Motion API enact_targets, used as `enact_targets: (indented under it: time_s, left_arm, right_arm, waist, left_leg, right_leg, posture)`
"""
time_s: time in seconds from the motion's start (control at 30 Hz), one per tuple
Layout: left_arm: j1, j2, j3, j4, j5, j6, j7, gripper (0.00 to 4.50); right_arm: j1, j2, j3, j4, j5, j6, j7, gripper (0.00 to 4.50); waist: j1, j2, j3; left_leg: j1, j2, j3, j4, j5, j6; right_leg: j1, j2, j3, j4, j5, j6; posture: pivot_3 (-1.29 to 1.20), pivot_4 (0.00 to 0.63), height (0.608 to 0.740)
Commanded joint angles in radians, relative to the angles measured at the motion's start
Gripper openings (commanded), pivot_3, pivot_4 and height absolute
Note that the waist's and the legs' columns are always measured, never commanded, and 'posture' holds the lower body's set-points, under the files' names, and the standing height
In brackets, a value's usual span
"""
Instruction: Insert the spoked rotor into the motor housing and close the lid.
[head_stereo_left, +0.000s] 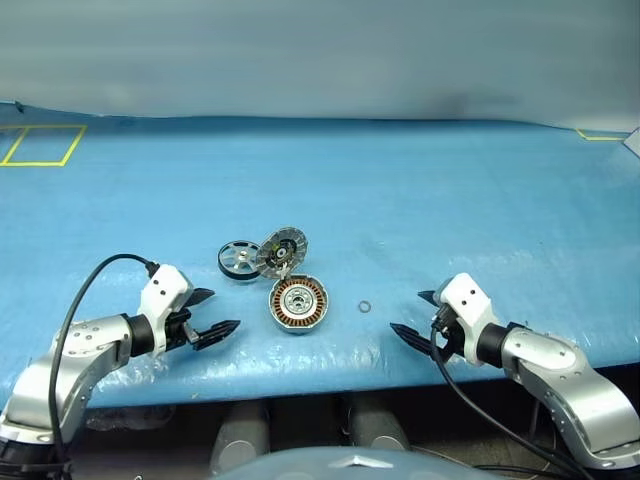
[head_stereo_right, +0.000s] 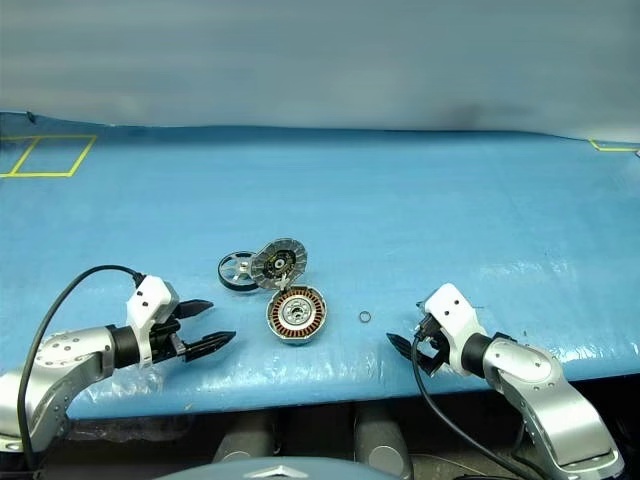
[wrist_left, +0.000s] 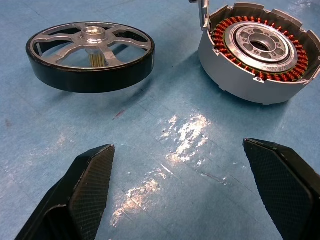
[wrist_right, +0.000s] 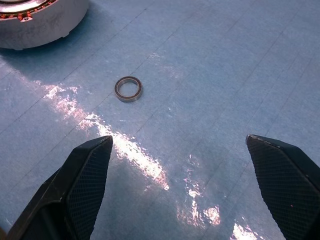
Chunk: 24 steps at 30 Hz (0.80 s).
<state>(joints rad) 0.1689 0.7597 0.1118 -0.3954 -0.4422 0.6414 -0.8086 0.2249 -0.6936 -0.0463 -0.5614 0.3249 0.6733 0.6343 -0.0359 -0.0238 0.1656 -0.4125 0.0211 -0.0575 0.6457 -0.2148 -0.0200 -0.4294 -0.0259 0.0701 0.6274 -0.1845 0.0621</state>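
Jaws wide apart on the left gripper (head_stereo_left: 205, 315), empty, aimed at the bare blue sheet (head_stereo_left: 450, 200) short of the parts. Same on the right gripper (head_stereo_left: 418, 318): spread, holding nothing, low at the near edge, probably ready to steady. Just ahead of the left, the spoked rotor (head_stereo_left: 238, 260) lying flat, free to pick. Right of it and nearer, the motor housing (head_stereo_left: 298, 304), windings up, lid (head_stereo_left: 281, 251) tilted back, clear of the rotor. Small washer ring (head_stereo_left: 365, 307) right of the housing, apart.
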Motion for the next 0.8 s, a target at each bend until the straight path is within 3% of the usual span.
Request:
enact_targets:
  time_s: [0.03, 0.8]
  left_arm:
    - [-0.002, 0.018, 0.021, -0.045, -0.003, -0.02, -0.01, 4.48]
    - [0.003, 0.016, -0.01, -0.041, 0.033, -0.079, -0.014, 4.48]
  right_arm:
    - [0.001, 0.003, -0.003, -0.021, 0.002, -0.017, 0.002, 4.5]
    - [-0.012, 0.02, 0.017, -0.012, -0.013, -0.054, -0.004, 4.5]
  waist:
    - [0.0, 0.0, 0.0]
    - [0.0, 0.0, 0.0]
  left_leg:
    - [0.0, 0.0, 0.0, 0.0, 0.0, 0.0]
    - [0.0, 0.0, 0.0, 0.0, 0.0, 0.0]
  right_leg:
    - [0.0, 0.0, 0.0, 0.0, 0.0, 0.0]
    - [0.0, 0.0, 0.0, 0.0, 0.0, 0.0]
  posture:
    - [0.0, 0.15, 0.74]
    - [0.0, 0.15, 0.74]
